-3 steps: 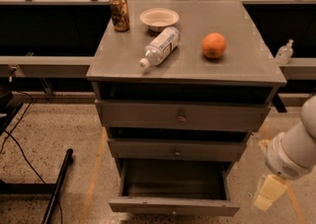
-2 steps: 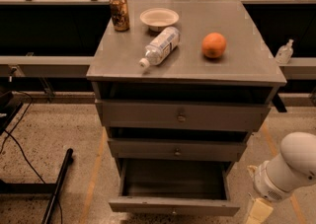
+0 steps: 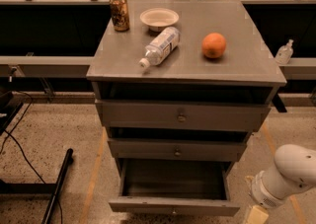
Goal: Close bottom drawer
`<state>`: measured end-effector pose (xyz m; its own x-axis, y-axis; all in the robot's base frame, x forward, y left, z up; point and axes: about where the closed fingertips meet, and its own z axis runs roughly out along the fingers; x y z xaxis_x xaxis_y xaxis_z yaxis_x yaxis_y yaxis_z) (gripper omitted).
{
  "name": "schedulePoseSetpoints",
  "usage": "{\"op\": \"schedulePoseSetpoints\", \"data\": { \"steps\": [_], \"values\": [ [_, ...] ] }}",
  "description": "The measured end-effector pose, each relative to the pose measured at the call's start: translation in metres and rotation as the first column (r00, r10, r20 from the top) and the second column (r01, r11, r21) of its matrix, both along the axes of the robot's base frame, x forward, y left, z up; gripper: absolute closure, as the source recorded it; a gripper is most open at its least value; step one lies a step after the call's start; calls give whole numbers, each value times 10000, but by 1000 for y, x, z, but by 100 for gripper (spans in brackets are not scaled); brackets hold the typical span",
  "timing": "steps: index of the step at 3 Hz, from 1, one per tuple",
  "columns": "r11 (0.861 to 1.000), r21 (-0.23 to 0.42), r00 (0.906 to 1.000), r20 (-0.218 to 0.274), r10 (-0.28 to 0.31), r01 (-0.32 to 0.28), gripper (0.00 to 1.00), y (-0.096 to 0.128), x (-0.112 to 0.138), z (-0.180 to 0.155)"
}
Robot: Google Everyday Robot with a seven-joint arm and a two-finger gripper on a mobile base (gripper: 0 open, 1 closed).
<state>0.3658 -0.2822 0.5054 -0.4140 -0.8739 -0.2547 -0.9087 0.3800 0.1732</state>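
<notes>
The bottom drawer [image 3: 174,205] of the grey cabinet [image 3: 182,65] is pulled far out, its dark inside empty and its narrow front near the lower frame edge. The middle drawer [image 3: 175,150] and top drawer [image 3: 180,116] stick out only slightly. My white arm [image 3: 286,174] comes in at the lower right, beside the open drawer's right front corner. Only a cream part of the gripper [image 3: 256,215] shows at the bottom edge, apart from the drawer front.
On the cabinet top lie a can [image 3: 119,12], a white bowl [image 3: 159,18], a plastic bottle [image 3: 159,47] on its side and an orange [image 3: 214,45]. A black pole [image 3: 57,186] and cables lie on the speckled floor at left. Dark shelving runs behind.
My arm has sunk lower and shifted a little left toward the open drawer's right corner; most of the gripper has dropped below the frame. The drawers have not moved.
</notes>
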Motion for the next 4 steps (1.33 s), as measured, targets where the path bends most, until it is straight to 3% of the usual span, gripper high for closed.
{"op": "schedulePoseSetpoints", "data": {
  "steps": [1, 2, 3, 4],
  "values": [
    [9989, -181, 9986, -326, 421, -427, 0, -24, 2, -84],
    [9989, 224, 9935, -1052, 432, -411, 0, -15, -21, -127],
    [9989, 233, 9934, -1058, 437, -414, 0, -14, -21, -126],
    [9964, 626, 9863, -1509, 659, -570, 0, -11, -25, -147]
  ]
}}
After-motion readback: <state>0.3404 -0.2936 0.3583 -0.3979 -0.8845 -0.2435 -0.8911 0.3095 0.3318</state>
